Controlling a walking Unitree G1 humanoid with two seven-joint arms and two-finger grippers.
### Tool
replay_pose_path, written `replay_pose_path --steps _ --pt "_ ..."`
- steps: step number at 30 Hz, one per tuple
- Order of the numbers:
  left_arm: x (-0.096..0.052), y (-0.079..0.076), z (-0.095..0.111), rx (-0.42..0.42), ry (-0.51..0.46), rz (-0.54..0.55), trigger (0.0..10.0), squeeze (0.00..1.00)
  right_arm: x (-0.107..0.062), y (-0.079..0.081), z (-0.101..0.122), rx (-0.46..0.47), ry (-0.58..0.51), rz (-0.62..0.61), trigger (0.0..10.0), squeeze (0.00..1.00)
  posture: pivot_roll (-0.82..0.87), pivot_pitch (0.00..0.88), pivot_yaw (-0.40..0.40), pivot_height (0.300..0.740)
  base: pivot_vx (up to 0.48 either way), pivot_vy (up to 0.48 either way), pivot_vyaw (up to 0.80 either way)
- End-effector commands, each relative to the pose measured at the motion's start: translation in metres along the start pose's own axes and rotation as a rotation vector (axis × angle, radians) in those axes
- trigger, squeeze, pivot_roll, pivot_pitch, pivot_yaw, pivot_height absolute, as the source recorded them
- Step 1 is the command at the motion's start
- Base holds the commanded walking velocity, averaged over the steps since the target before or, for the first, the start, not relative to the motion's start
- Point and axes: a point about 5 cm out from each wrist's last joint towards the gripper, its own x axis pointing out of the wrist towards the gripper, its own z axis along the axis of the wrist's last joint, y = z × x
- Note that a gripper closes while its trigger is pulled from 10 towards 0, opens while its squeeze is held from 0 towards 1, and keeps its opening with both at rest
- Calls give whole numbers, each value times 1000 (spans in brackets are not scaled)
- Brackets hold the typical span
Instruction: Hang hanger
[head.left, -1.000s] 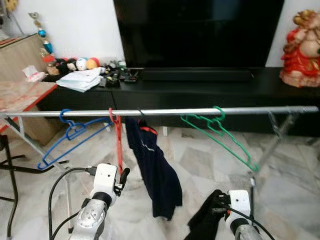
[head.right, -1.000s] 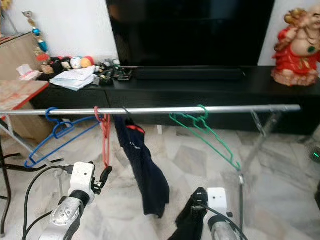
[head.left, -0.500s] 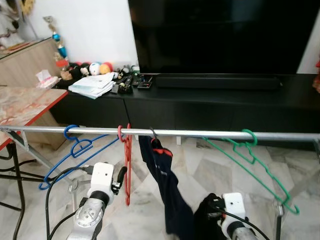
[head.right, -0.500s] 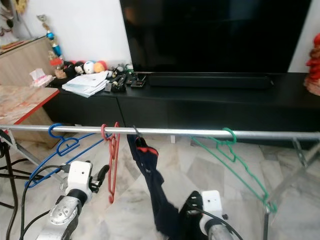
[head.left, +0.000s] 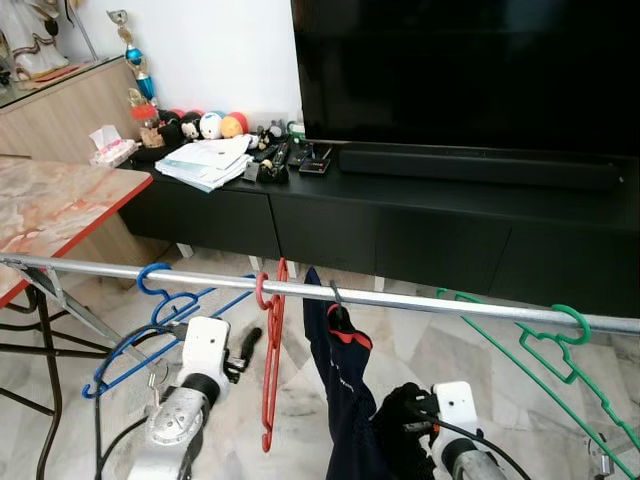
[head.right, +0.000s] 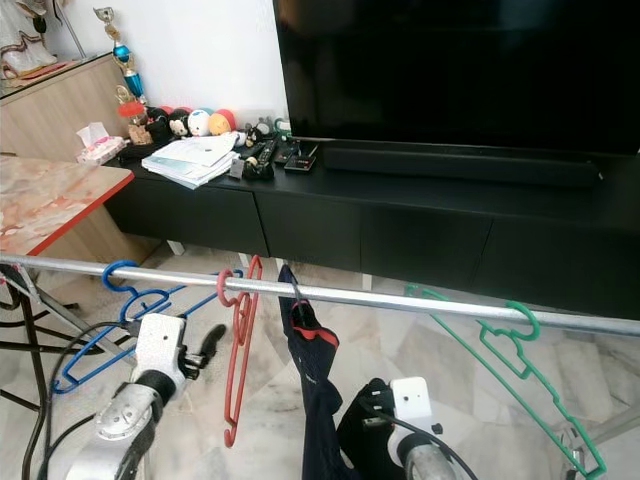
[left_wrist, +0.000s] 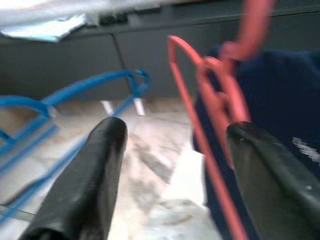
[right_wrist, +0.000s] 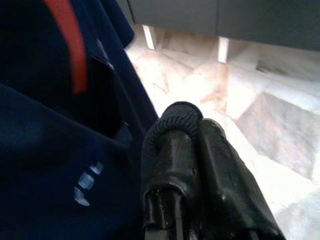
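Note:
A silver rail (head.left: 430, 303) crosses in front of me. On it hang a blue hanger (head.left: 165, 305), a red hanger (head.left: 272, 360), a navy garment (head.left: 345, 400) on a black hook, and a green hanger (head.left: 565, 355). My left gripper (head.left: 248, 342) is open just left of the red hanger. In the left wrist view the left gripper (left_wrist: 175, 127) has the red hanger (left_wrist: 210, 85) close to one finger, touching neither. My right gripper (right_wrist: 192, 120) is shut, a black ribbed cloth edge (right_wrist: 175, 117) looped over its tip, right beside the navy garment (right_wrist: 45, 125).
Behind the rail stands a long black TV console (head.left: 450, 215) with a large TV (head.left: 470, 70), papers (head.left: 210, 160) and small toys (head.left: 205, 125). At the left is a marble-topped table with a red edge (head.left: 60, 200). A slanted rack leg (head.left: 85, 315) stands below the rail.
The whole view has shifted as the camera moved, so the rail sits lower in the picture. My left gripper, at the red hanger's lower part a second ago, is now apart from it.

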Motion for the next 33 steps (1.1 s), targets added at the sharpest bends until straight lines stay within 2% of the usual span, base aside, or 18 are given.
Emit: replay_pose_path --steps 1,12,14,17,18,19,20,29,33 --pt "0 8 4 0 0 8 10000 1000 1 4 0 0 -11 9 10000 0 -75 3 113 740 0 0 0" --pt "5 7 14 2 -9 -45 10000 1000 0 4 -3 -1 5 9 10000 0 -74 0 112 740 0 0 0" --pt "9 1 15 5 10 -99 10000 1000 0 5 -3 -3 6 10 10000 0 -75 0 112 740 0 0 0" --pt "14 -3 15 20 25 -111 10000 1000 0 5 -3 -3 5 9 10000 0 -76 1 111 740 0 0 0" --pt "17 -5 14 48 46 -114 10000 408 0 5 -3 -4 6 9 10000 0 -76 5 109 740 0 0 0" --pt "17 -5 14 48 46 -114 10000 408 0 5 -3 -4 6 9 10000 0 -76 5 109 740 0 0 0" --pt "19 -6 14 48 50 -117 10000 0 1 5 -3 -5 6 9 10000 0 -75 6 108 740 0 0 0" --pt "42 -10 11 100 112 -79 10000 0 1 5 -2 -11 5 8 10000 0 -85 18 106 740 0 0 0" --pt "51 -15 14 82 116 -85 10000 0 1 4 -1 -13 4 8 10000 0 -92 21 107 740 0 0 0"
